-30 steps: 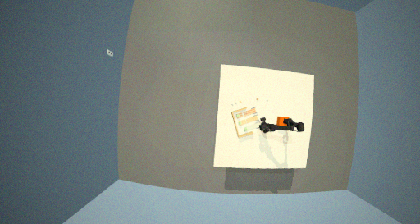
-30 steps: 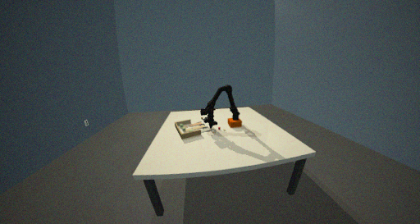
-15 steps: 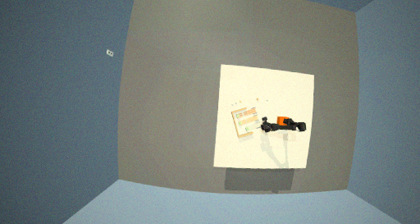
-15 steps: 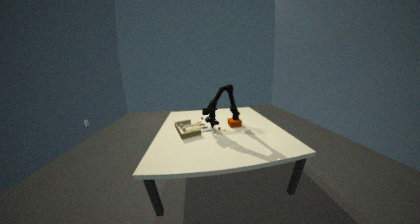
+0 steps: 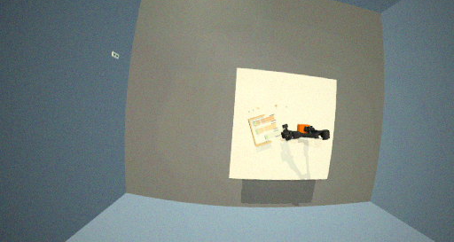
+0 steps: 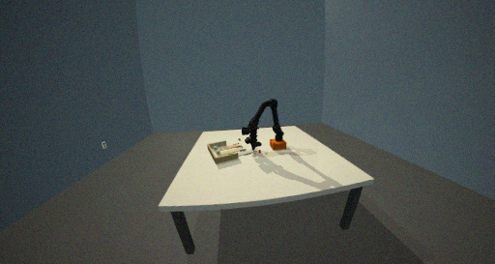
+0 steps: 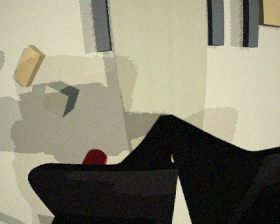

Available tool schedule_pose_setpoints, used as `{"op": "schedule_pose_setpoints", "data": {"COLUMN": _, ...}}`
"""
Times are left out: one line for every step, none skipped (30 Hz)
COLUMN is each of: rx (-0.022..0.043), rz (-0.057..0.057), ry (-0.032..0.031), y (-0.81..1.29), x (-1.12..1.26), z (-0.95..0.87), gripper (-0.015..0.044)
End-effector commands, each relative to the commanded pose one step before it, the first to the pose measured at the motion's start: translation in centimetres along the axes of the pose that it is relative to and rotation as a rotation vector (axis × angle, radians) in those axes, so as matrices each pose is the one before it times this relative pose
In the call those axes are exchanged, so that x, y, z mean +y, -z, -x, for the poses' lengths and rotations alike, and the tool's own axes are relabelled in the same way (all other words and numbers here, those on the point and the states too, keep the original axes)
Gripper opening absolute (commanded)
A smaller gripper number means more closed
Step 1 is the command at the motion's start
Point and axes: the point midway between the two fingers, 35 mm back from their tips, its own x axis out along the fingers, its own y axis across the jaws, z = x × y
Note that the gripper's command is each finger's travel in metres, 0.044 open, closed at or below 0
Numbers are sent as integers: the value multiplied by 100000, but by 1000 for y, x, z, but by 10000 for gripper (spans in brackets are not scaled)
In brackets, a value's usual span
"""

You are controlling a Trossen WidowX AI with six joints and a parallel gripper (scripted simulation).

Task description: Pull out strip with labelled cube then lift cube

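- On the white table [image 6: 290, 179], a shallow tray [image 6: 213, 152] of strips is seen just beside the gripper [image 6: 253, 144], with the arm's orange base [image 6: 277, 144] behind.
- The gripper is held fully closed with nothing seen between its jaws, low over the table.
- In the wrist view, a wide pale strip is shown running out between the tray's grey dividers; which strip is whole cannot be told.
- The small tan block is judged to be a loose piece on the table, not the labelled cube.
- Lifting of the cube is judged not yet done.
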Motion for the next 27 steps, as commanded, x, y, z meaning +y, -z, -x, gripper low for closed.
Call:
{"op": "schedule_pose_setpoints", "data": {"rx": 3130, "rz": 379, "ry": -617, "y": 1695, "x": 144, "z": -405, "gripper": 0}}
{"op": "schedule_pose_setpoints", "data": {"rx": 11, "rz": 0, "ry": 0, "y": 141, "x": 1, "z": -1, "gripper": 0}}
{"op": "schedule_pose_setpoints", "data": {"rx": 9, "rz": 0, "ry": 0, "y": 124, "x": 1, "z": -2, "gripper": 0}}
{"op": "schedule_pose_setpoints", "data": {"rx": 10, "rz": 0, "ry": 0, "y": 131, "x": 1, "z": -1, "gripper": 0}}
{"op": "schedule_pose_setpoints", "data": {"rx": 10, "rz": 0, "ry": 0, "y": 123, "x": 1, "z": -2, "gripper": 0}}
{"op": "schedule_pose_setpoints", "data": {"rx": 10, "rz": 0, "ry": 0, "y": 134, "x": 1, "z": -1, "gripper": 0}}
{"op": "schedule_pose_setpoints", "data": {"rx": 9, "rz": 0, "ry": 0, "y": 122, "x": 1, "z": -1, "gripper": 0}}
{"op": "schedule_pose_setpoints", "data": {"rx": 10, "rz": 0, "ry": 0, "y": 131, "x": 1, "z": -1, "gripper": 0}}
{"op": "schedule_pose_setpoints", "data": {"rx": 9, "rz": 0, "ry": 0, "y": 123, "x": 1, "z": -1, "gripper": 0}}
{"op": "schedule_pose_setpoints", "data": {"rx": 10, "rz": 0, "ry": 0, "y": 131, "x": 1, "z": -1, "gripper": 0}}
{"op": "schedule_pose_setpoints", "data": {"rx": 9, "rz": 0, "ry": 0, "y": 120, "x": 1, "z": -1, "gripper": 0}}
{"op": "schedule_pose_setpoints", "data": {"rx": 10, "rz": 0, "ry": 0, "y": 129, "x": 1, "z": -1, "gripper": 0}}
{"op": "schedule_pose_setpoints", "data": {"rx": 9, "rz": 0, "ry": 0, "y": 121, "x": 1, "z": -1, "gripper": 0}}
{"op": "schedule_pose_setpoints", "data": {"rx": 10, "rz": 0, "ry": 0, "y": 129, "x": 1, "z": -1, "gripper": 0}}
{"op": "schedule_pose_setpoints", "data": {"rx": 9, "rz": 0, "ry": 0, "y": 119, "x": 1, "z": -1, "gripper": 0}}
{"op": "schedule_pose_setpoints", "data": {"rx": 10, "rz": 0, "ry": 0, "y": 128, "x": 1, "z": -1, "gripper": 0}}
{"op": "schedule_pose_setpoints", "data": {"rx": 9, "rz": 0, "ry": 0, "y": 120, "x": 1, "z": -1, "gripper": 0}}
{"op": "schedule_pose_setpoints", "data": {"rx": 10, "rz": 0, "ry": 0, "y": 128, "x": 1, "z": -1, "gripper": 0}}
{"op": "schedule_pose_setpoints", "data": {"rx": 9, "rz": 0, "ry": 0, "y": 118, "x": 1, "z": -1, "gripper": 0}}
{"op": "schedule_pose_setpoints", "data": {"rx": 10, "rz": 0, "ry": 0, "y": 126, "x": 1, "z": -1, "gripper": 0}}
{"op": "schedule_pose_setpoints", "data": {"rx": 9, "rz": 0, "ry": 0, "y": 118, "x": 1, "z": -1, "gripper": 0}}
{"op": "schedule_pose_setpoints", "data": {"rx": 10, "rz": 0, "ry": 0, "y": 126, "x": 1, "z": -1, "gripper": 0}}
{"op": "schedule_pose_setpoints", "data": {"rx": 9, "rz": 0, "ry": 0, "y": 117, "x": 1, "z": -1, "gripper": 0}}
{"op": "schedule_pose_setpoints", "data": {"rx": 10, "rz": 0, "ry": 0, "y": 124, "x": 1, "z": -1, "gripper": 0}}
{"op": "schedule_pose_setpoints", "data": {"rx": 9, "rz": 0, "ry": 0, "y": 117, "x": 1, "z": -1, "gripper": 0}}
{"op": "schedule_pose_setpoints", "data": {"rx": 10, "rz": 0, "ry": 0, "y": 125, "x": 1, "z": -1, "gripper": 0}}
{"op": "schedule_pose_setpoints", "data": {"rx": 9, "rz": 0, "ry": 0, "y": 116, "x": 1, "z": -1, "gripper": 0}}
